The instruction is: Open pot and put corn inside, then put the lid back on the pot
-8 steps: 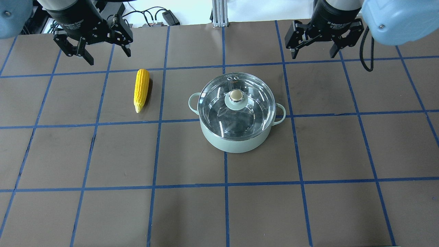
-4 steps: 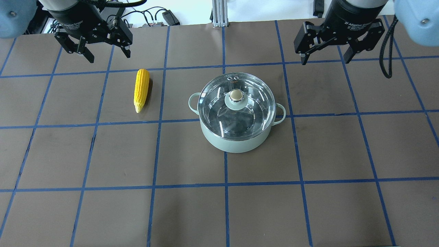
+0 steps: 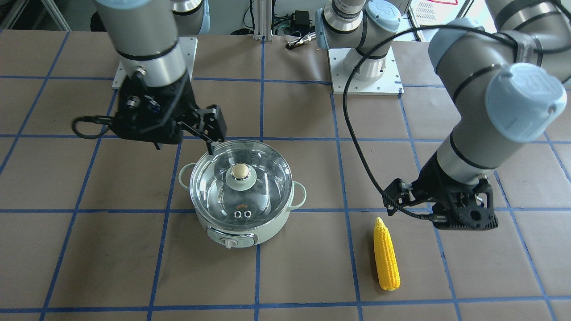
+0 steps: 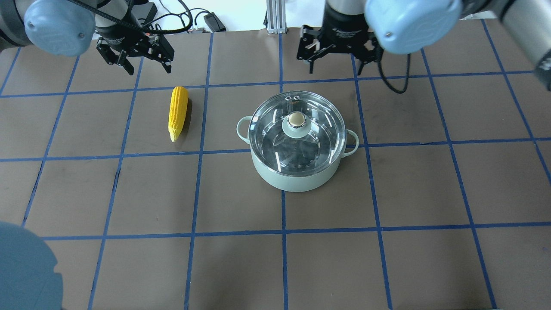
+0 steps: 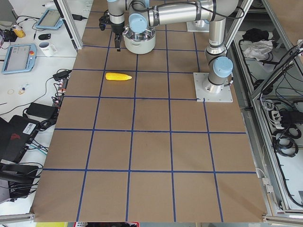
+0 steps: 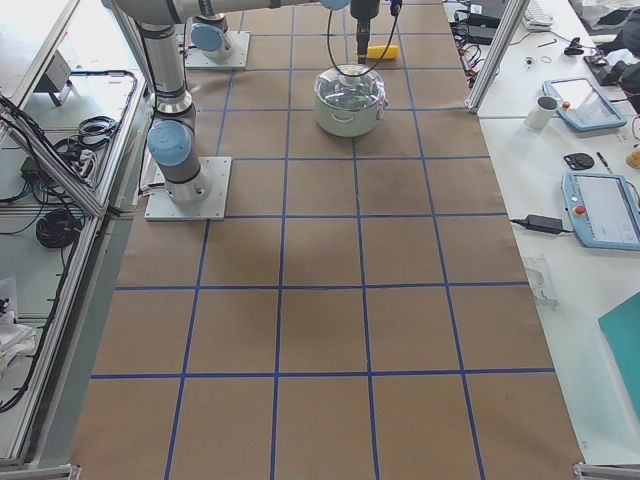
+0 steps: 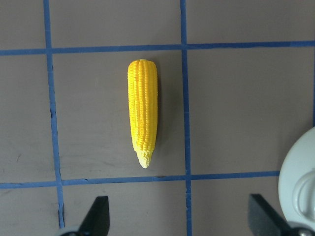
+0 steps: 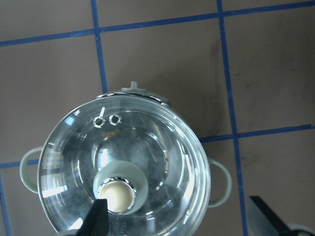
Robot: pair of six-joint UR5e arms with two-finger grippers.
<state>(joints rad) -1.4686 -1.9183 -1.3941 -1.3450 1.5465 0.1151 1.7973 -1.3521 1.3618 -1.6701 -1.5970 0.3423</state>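
The mint-green pot [image 4: 297, 174] stands mid-table with the clear glass lid [image 4: 316, 129] on it, beige knob [image 4: 296, 119] up. The yellow corn [image 4: 177, 113] lies on the table to the pot's left, tip toward the robot. My left gripper [image 4: 148, 66] is open and empty, hovering near the corn's tip; its wrist view shows the corn [image 7: 143, 118] ahead of its open fingertips [image 7: 98, 212]. My right gripper [image 4: 338, 64] is open and empty above the pot's right side; its wrist view shows the lid [image 8: 147, 147] and knob [image 8: 118, 194] below.
The brown table [image 4: 387, 193] carries a blue tape grid. Cables and an aluminium post [image 4: 275, 17] lie past the far edge. The arm bases [image 3: 366, 67] stand on the robot's side. A blue-grey arm joint [image 4: 26, 267] fills the overhead view's lower left corner.
My right gripper has moved left, from the far right to above the pot's right side. My left gripper has shifted right toward the corn. Pot, lid and corn have not moved.
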